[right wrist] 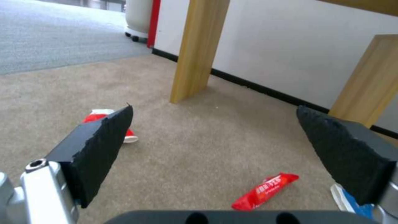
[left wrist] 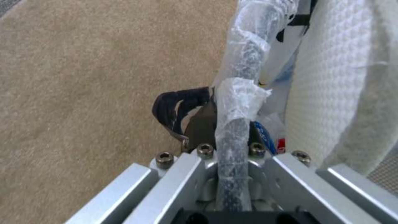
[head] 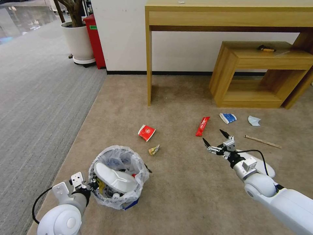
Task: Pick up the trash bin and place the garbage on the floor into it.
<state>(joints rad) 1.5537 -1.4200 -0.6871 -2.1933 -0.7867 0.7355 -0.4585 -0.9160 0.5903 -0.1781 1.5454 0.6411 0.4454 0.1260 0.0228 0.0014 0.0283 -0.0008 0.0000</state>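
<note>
Trash bin (head: 119, 178), clear-lined, one white slipper (head: 114, 178) inside, sits lower left of the head view; left gripper (head: 89, 186) pinches its rim. Right gripper (head: 214, 140) hangs spread at centre right. Two red wrappers (head: 202, 126) lie mid-frame. Left wrist view: liner (left wrist: 238, 102) clamped centrally. Right wrist view: one long red wrapper at the bottom, between the spread fingers (right wrist: 104, 146).

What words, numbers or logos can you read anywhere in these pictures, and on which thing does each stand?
No text reads clearly enough to quote.
Long red wrapper: white print, too blurred to read.
Square red wrapper: round white emblem, illegible.
Blue-white packet: print too small.
Red box: green label, unreadable.
Crumpled yellow wrapper: markings too small.
</note>
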